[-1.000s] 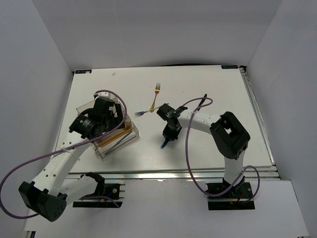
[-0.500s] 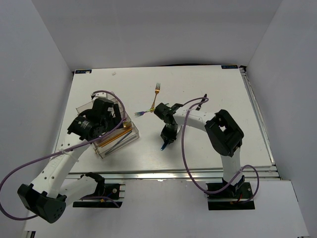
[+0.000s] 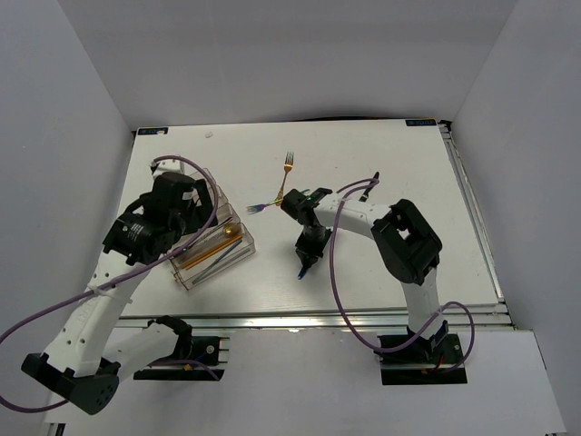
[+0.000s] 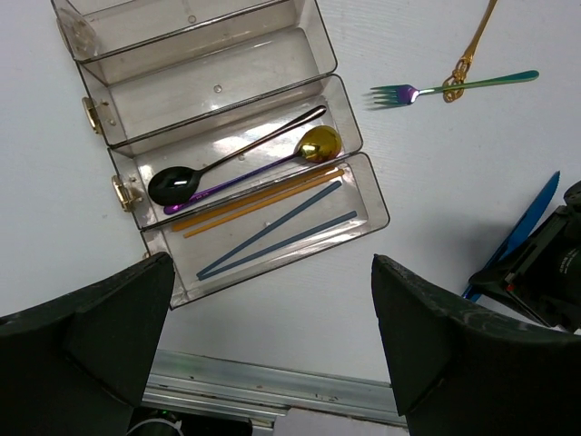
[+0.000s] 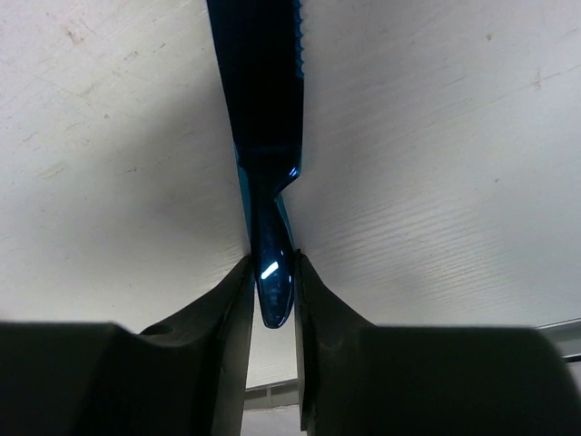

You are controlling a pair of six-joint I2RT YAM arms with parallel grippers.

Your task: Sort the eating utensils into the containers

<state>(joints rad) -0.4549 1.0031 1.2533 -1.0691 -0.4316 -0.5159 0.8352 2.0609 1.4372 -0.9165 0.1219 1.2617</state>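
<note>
The clear organiser tray (image 4: 313,54) lies left of centre, also in the top view (image 3: 243,247). It holds a black spoon (image 4: 174,184), a gold-bowled purple spoon (image 4: 318,143), gold sticks (image 4: 259,200) and blue sticks (image 4: 272,238). My left gripper (image 4: 272,363) is open and empty above the tray's near side. My right gripper (image 5: 270,291) is shut on the handle of a blue knife (image 5: 263,100), low over the table in the top view (image 3: 300,266). An iridescent fork (image 3: 261,206) and a gold fork (image 3: 287,173) lie beyond it.
The table's metal front rail (image 4: 263,400) runs just below the tray. Purple cables loop over both arms (image 3: 340,272). White walls enclose the table on three sides.
My left gripper has drawn back up and to the left, still over the tray. My right gripper stays at the blue knife, shifted slightly.
</note>
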